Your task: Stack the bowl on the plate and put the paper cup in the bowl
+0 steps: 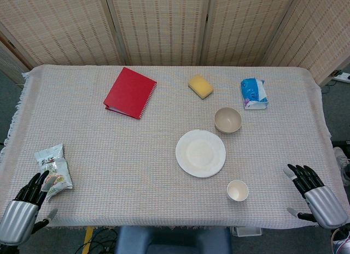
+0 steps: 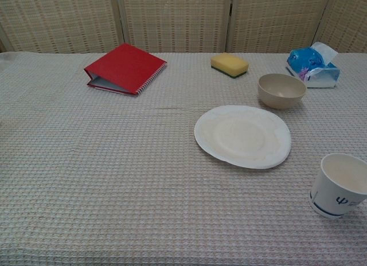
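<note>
A white paper plate (image 1: 200, 153) (image 2: 242, 136) lies flat near the table's middle. A beige bowl (image 1: 228, 120) (image 2: 281, 90) stands upright just behind its right side, apart from it. A white paper cup (image 1: 237, 190) (image 2: 339, 185) stands upright in front of the plate, toward the right. My left hand (image 1: 24, 206) hovers at the near left corner with fingers spread and holds nothing. My right hand (image 1: 314, 192) is at the near right edge, fingers apart and empty, to the right of the cup. The chest view shows neither hand.
A red binder (image 1: 130, 92) (image 2: 125, 68) lies at the back left. A yellow sponge (image 1: 200, 86) (image 2: 229, 64) and a blue tissue pack (image 1: 254, 93) (image 2: 313, 66) sit at the back right. A snack packet (image 1: 53, 171) lies beside my left hand.
</note>
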Robot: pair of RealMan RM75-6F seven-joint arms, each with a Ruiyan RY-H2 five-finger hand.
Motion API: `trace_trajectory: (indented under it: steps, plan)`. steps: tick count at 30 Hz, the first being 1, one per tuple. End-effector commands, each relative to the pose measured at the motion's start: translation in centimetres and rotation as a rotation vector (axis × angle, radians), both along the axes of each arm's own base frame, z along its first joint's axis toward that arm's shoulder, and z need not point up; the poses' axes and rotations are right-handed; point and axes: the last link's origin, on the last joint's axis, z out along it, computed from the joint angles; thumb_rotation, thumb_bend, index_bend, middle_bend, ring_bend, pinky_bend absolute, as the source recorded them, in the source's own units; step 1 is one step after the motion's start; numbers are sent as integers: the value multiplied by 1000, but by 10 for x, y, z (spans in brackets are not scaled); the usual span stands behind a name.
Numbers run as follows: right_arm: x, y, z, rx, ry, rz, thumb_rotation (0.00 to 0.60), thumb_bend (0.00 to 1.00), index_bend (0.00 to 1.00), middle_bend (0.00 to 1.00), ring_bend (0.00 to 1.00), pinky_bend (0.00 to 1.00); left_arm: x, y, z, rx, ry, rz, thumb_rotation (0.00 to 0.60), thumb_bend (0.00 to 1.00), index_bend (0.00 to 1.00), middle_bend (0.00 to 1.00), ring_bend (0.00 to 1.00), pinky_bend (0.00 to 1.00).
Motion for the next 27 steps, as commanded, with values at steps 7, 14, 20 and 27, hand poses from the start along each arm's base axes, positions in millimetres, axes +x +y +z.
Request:
trace_trajectory:
  steps: [7,14,20,27]
  plan:
    - [0,2,3,-3,-11,-4,600,49,0,0,0,0,3,-2,-1,-1,0,-11,600,276,0,44,0,285]
    - [12,-4,2,46,-9,1,600,49,0,0,0,0,3,-2,4,5,-21,-20,600,276,0,44,0,285]
    - [47,-49,12,126,-21,-6,600,49,0,0,0,0,3,0,0,-7,-12,-15,600,276,0,44,0,285]
    - [88,-129,12,228,-64,-129,600,49,0,0,0,0,0,6,2,6,-22,10,600,276,0,44,0,285]
